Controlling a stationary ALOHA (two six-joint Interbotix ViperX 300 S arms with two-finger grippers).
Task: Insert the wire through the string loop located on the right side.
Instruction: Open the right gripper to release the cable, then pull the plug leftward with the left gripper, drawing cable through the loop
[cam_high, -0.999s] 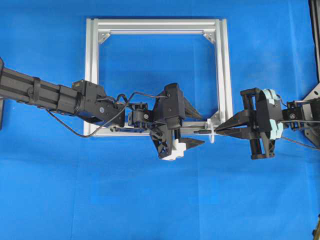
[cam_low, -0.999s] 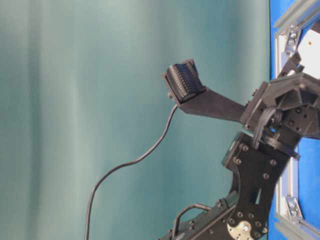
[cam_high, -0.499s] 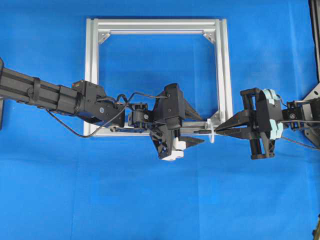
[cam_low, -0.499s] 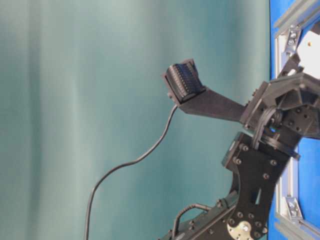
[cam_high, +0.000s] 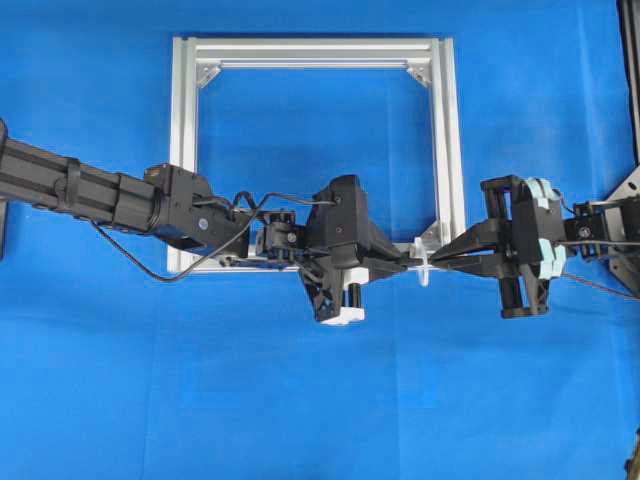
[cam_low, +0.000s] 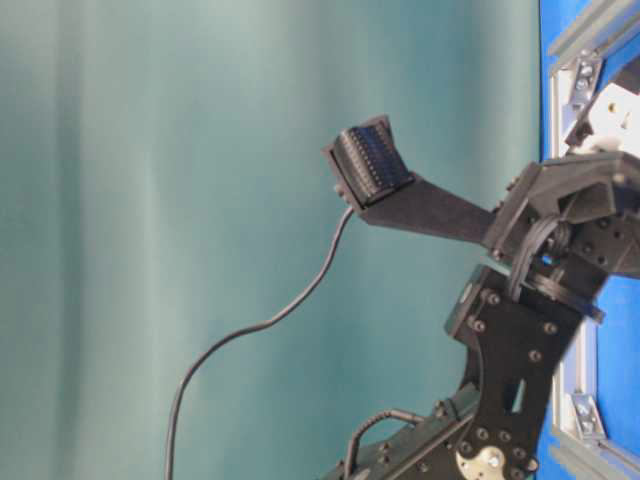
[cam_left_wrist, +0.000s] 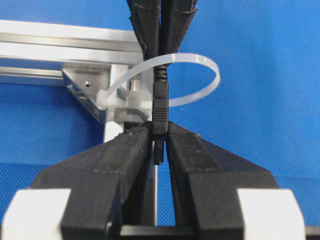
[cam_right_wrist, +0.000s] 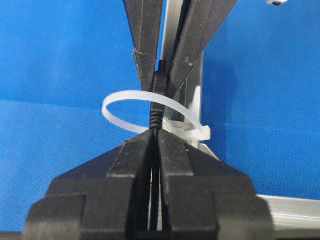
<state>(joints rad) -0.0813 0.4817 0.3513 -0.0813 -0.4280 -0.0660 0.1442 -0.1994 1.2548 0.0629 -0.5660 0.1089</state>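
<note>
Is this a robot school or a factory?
More likely a robot test lab: a bare blue table, two robot arms whose tools pinch a wire through a loop on a small practice frame.

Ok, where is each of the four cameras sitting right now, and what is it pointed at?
Overhead: above the table, looking down at the frame, both arms reaching in from the sides.
Table-level: low at the table's edge, turned on its side; an arm's links and a camera fill the near field.
Left wrist: behind the left gripper, facing the loop and the right gripper's tips beyond.
Right wrist: behind the right gripper, facing the opposite way.
Both wrist views share the wire and loop.
</note>
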